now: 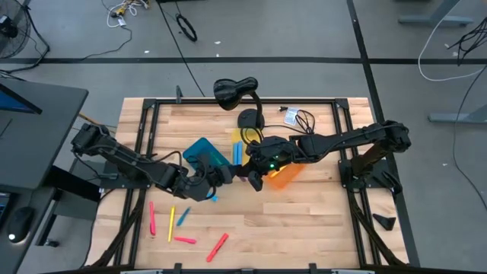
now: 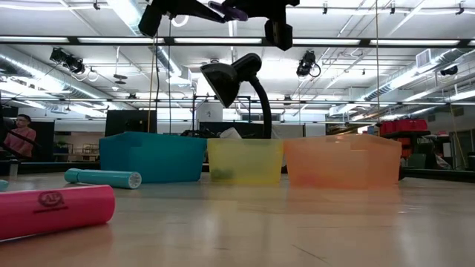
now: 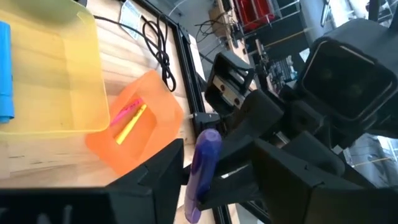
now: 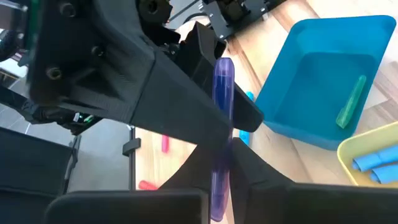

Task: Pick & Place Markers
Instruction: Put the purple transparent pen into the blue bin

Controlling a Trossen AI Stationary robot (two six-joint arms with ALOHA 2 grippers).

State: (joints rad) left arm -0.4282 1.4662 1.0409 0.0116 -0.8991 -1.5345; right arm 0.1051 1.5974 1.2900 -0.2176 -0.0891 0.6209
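Plainly, the purple marker [image 4: 221, 143] is a light, stiff, smooth plastic stick, likely a little slippery, so I judge it best pinched across its barrel near the middle, where it cannot pivot. It is short and thin, with a rounded paler cap at one end. It hangs in the air between the two arms, above the worktop [image 1: 304, 221] near the bins. The right pincer [image 4: 217, 165] is closed on it. The left pincer [image 3: 205, 180] stands right around the same marker with its fingers partly apart; whether they already touch it I cannot tell.

Other markers lie loose on the worktop: several red-pink ones [image 1: 217, 245] and a yellow one [image 1: 171, 223] toward the near edge. The blue bin [image 4: 323, 81] holds a green marker [image 4: 351, 101], the yellow bin [image 3: 53, 74] holds blue ones [image 3: 5, 71], and the orange bin [image 3: 134, 127] holds a pink and a yellow one. A black desk lamp [image 1: 234, 93] stands behind the bins.
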